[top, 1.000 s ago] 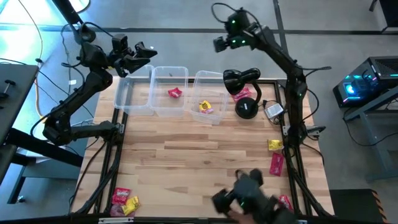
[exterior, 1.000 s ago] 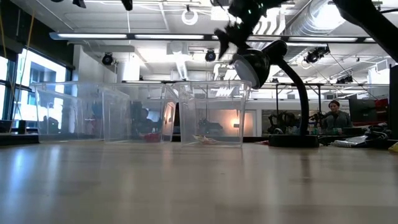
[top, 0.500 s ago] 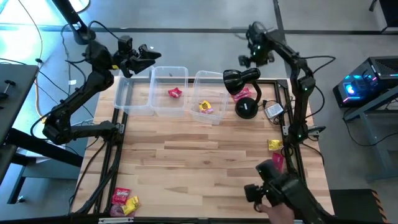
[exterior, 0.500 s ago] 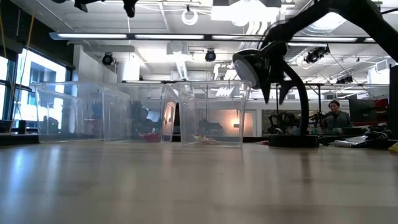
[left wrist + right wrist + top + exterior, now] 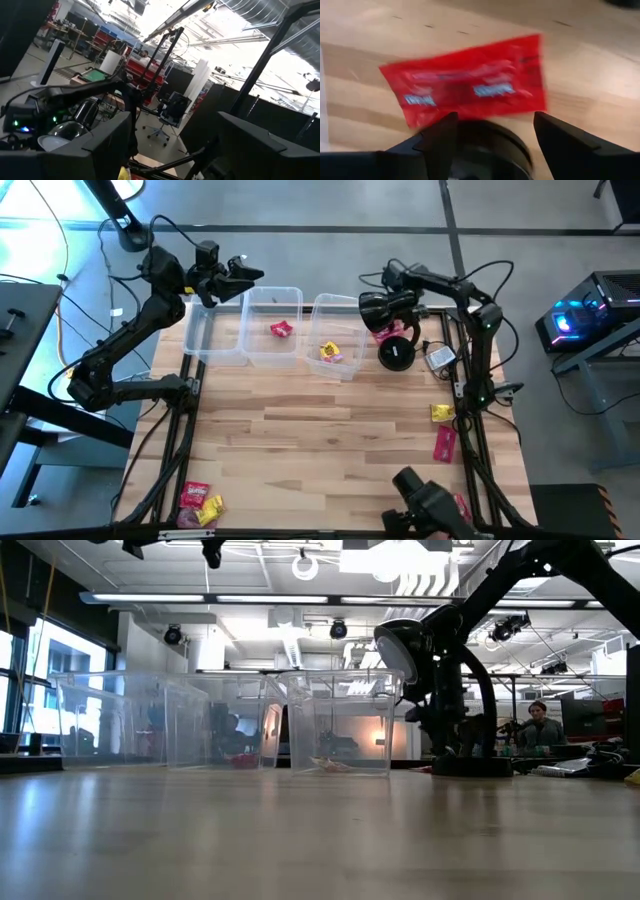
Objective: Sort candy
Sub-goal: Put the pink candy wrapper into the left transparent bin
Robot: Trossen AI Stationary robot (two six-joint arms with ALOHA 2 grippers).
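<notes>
My right gripper (image 5: pixel 398 315) hangs open behind the black desk lamp (image 5: pixel 392 305), pointing down. In its wrist view, the gripper (image 5: pixel 492 122) has a red candy packet (image 5: pixel 470 92) lying flat on the wood just beyond its fingers; it touches nothing. The same packet (image 5: pixel 386 334) shows next to the lamp base. My left gripper (image 5: pixel 250 270) waits open, high over the far edge of three clear tubs (image 5: pixel 273 330). A pink candy (image 5: pixel 281 329) lies in the middle tub and a yellow one (image 5: pixel 330 351) in the right tub.
Loose candies lie by the table's right edge: yellow (image 5: pixel 441 412), red (image 5: pixel 445 443) and another red (image 5: pixel 458 503). A small heap (image 5: pixel 198 502) sits at the near left corner. A dark object (image 5: pixel 425 505) is at the near edge. The lamp's base (image 5: pixel 396 354) and neck crowd my right gripper.
My right arm has swung from high over the table's far edge down behind the lamp, its gripper tipping to point at the table by the red packet. My left gripper has drifted slightly toward the table's right. The dark object at the near edge has shifted.
</notes>
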